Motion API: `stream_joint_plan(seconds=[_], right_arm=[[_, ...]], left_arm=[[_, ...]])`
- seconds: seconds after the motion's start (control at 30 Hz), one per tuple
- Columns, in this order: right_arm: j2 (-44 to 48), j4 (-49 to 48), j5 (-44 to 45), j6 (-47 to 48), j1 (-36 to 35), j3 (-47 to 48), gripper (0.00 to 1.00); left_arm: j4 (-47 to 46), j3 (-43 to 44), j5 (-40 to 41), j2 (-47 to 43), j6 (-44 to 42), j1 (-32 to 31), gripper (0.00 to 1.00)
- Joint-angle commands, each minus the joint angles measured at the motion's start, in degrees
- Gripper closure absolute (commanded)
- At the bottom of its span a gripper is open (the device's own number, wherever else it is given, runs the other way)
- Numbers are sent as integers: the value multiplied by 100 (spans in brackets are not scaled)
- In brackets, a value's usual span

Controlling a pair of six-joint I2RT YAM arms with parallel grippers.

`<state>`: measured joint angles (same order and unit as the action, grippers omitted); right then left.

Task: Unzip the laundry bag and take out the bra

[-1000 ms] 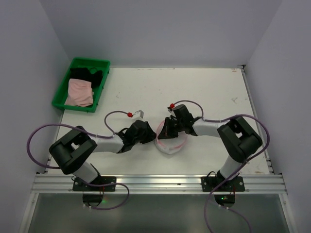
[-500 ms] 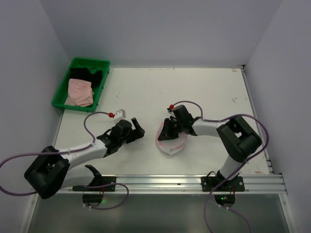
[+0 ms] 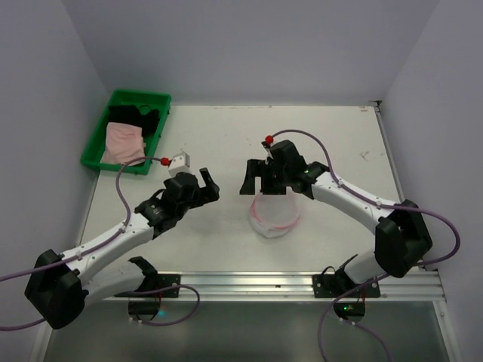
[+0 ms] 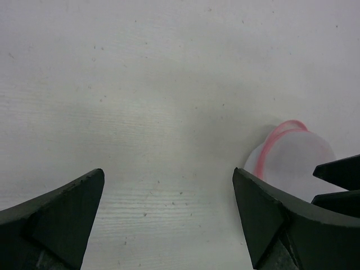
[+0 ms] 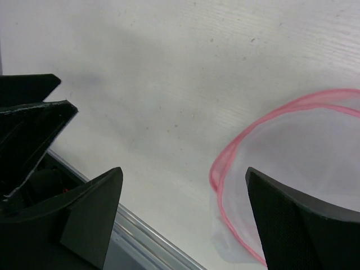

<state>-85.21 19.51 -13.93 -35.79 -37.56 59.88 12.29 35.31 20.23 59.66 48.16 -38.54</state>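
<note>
The laundry bag (image 3: 273, 215), white mesh with pink trim, lies on the table between both arms. It also appears at the right of the left wrist view, where the laundry bag (image 4: 292, 160) sits beyond my right finger, and in the right wrist view as the laundry bag (image 5: 292, 163). My left gripper (image 3: 202, 185) hovers to its left, open and empty, and shows the same way as the left gripper (image 4: 169, 216) in its own view. My right gripper (image 3: 261, 181) is above the bag's far edge, open, and nothing sits between the jaws of the right gripper (image 5: 185, 219). The bra is out of view.
A green tray (image 3: 96, 143) at the far left corner holds a pink cloth (image 3: 124, 143) and something black (image 3: 139, 117). The metal rail (image 3: 249, 283) runs along the table's near edge. White walls enclose the table on three sides.
Both grippers opened and let go of the bag. The left arm swung away to the left. The right gripper rose and pulled back toward the far side, leaving the bag on the table.
</note>
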Motion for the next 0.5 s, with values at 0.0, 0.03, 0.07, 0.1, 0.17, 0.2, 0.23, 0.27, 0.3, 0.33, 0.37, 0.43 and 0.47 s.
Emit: stream_joint_plan(seconds=[0.0, 0.03, 0.07, 0.1, 0.17, 0.2, 0.23, 0.27, 0.3, 0.33, 0.37, 0.43, 0.47], right_arm=[[197, 869, 627, 440, -14, 471, 7], [206, 888, 768, 502, -6, 542, 5], [233, 906, 917, 581, 3, 612, 3], [242, 967, 1171, 721, 90, 787, 2], [294, 1046, 1331, 793, 275, 946, 1], [355, 1055, 1349, 845, 571, 1016, 1], [434, 1055, 1306, 846, 757, 1026, 1], [679, 1055, 1253, 837, 950, 1009, 1], [829, 1055, 1209, 854, 1335, 947, 1], [1005, 1055, 1287, 881, 1513, 912, 1], [1198, 1081, 1366, 924, 1654, 894, 1], [1830, 1213, 1550, 1056, 2076, 833, 1], [2050, 1266, 1752, 1083, 2182, 807, 1]], left_arm=[[230, 415, 131, -42, -395, 163, 0], [221, 476, 17, 1, -447, 215, 0], [186, 607, -88, 37, -579, 399, 0], [186, 687, -202, 81, -649, 522, 0], [255, 950, -571, 195, -868, 907, 0], [317, 1038, -668, 213, -931, 1049, 0], [352, 1126, -843, 204, -1010, 1190, 0], [457, 1275, -915, 178, -1150, 1487, 0], [510, 1338, -985, 125, -1212, 1638, 0], [563, 1390, -1090, -14, -1274, 1779, 0], [703, 1495, -1143, -120, -1396, 2067, 0], [853, 1601, -1266, -444, -1511, 2359, 0], [1045, 1715, -1293, -559, -1633, 2621, 0]])
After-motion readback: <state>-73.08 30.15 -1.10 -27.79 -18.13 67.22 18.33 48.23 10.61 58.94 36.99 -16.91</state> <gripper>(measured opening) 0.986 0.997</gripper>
